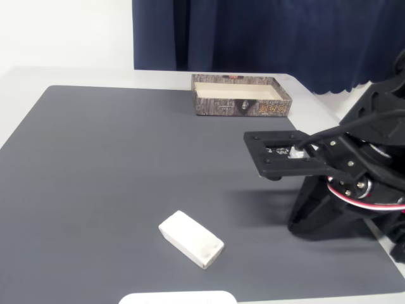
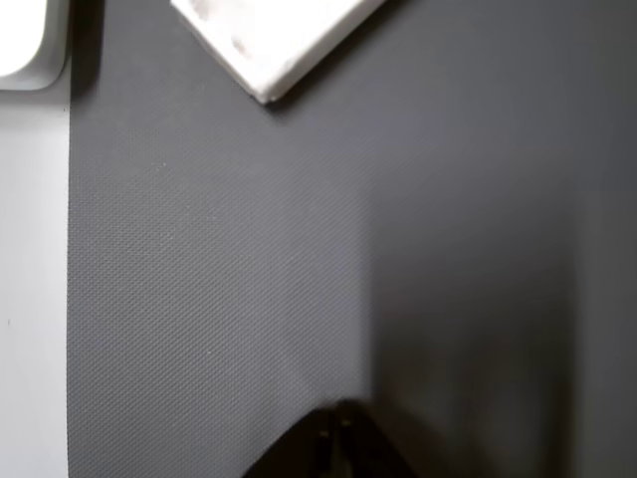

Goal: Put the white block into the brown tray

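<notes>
One block: the white block point(image 1: 191, 239) lay on the gray mat point(image 1: 114, 164).
Tray: the brown tray point(image 1: 242, 106) sat far back.
Gripper point(image 2: 333, 450): fingers pressed together, holding nothing.

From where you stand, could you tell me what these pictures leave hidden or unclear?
- Pincer: the wrist view's bottom edge cuts it to a dark tip, so open or shut cannot be told.
- White block: the wrist view's top edge leaves one corner; it shows whole in the fixed view.
- Brown tray: gold lettering too small to read, fixed view.
- Flat white piece: cut by the fixed view's bottom edge.
</notes>
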{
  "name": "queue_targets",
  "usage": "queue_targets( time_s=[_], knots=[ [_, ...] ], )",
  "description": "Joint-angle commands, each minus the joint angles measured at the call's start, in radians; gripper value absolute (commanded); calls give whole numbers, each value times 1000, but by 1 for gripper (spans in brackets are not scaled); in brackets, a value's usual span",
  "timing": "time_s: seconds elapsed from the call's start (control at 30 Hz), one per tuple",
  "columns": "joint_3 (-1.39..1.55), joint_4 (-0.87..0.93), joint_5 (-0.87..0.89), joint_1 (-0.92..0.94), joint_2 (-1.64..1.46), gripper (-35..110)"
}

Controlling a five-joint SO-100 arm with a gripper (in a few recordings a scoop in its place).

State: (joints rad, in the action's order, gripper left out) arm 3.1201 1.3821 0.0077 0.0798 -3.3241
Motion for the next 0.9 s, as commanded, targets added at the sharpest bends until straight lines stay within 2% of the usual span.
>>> queue_targets(
  time_s=[0.0, 0.7, 0.87],
  knots=[
    [-6, 11, 8, 3, 11, 1],
    [-6, 12, -17, 20, 41, 0],
    [-43, -8, 48, 8, 71, 0]
  ],
)
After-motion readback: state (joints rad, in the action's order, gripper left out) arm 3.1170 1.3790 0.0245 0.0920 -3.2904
